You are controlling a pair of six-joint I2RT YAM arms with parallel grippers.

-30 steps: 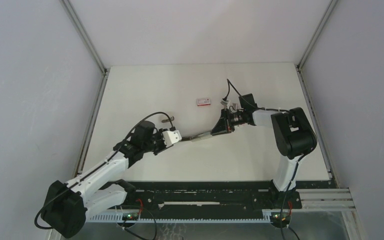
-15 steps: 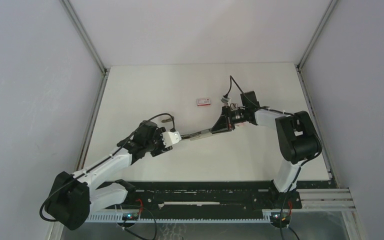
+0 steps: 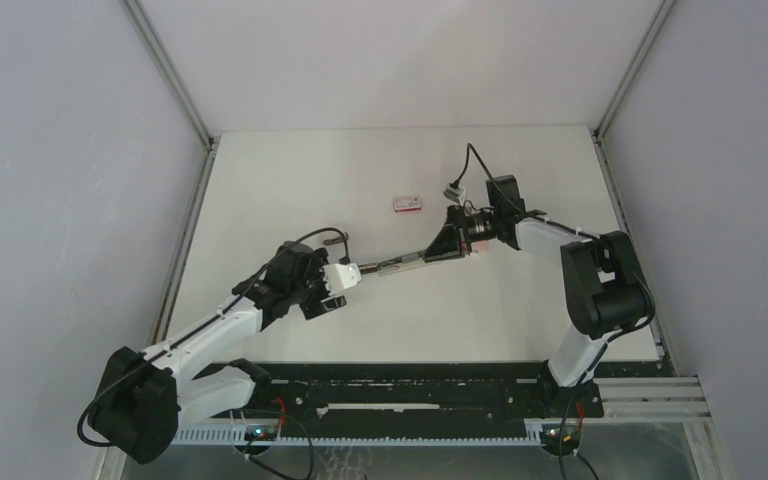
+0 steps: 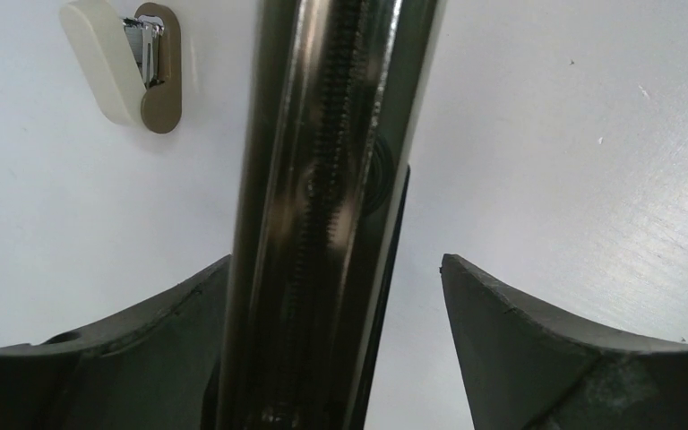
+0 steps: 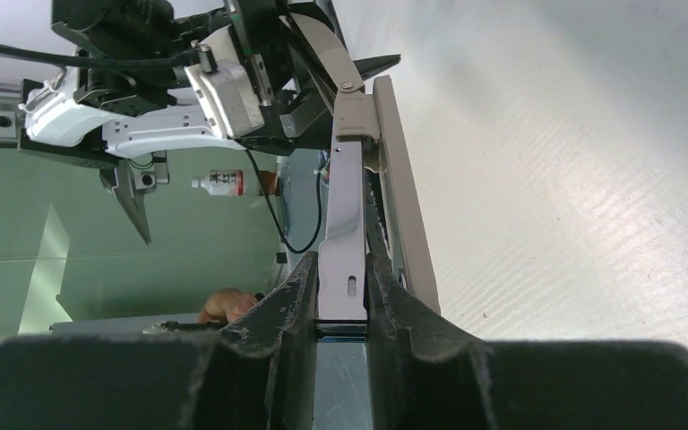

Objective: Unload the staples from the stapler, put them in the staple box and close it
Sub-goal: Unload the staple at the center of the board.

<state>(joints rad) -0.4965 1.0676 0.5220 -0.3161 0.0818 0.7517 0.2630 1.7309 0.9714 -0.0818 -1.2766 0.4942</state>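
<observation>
The stapler [image 3: 400, 263] is swung open into one long line over the middle of the white worktop [image 3: 290, 180], reaching from the left tool [image 3: 348, 272] up and to the right to the right tool [image 3: 452, 240]. The right tool is pinched on the far end of the stapler; in its wrist view the two dark fingers [image 5: 291, 291] press from both sides against the pale metal arm. The left tool is spread wide. In its wrist view the shiny metal channel of the stapler runs between the fingers: it sits just beside the left-hand finger [image 4: 143, 331], while the right-hand one stands clear of it. A coiled spring shows along the inside of that channel, but whether the staples lie in it cannot be told. A second small stapler [image 4: 130, 63], cream and brown, lies on the worktop just beyond the left tool. A little red-and-white box [image 3: 407, 204] lies further back, apart from both arms.
</observation>
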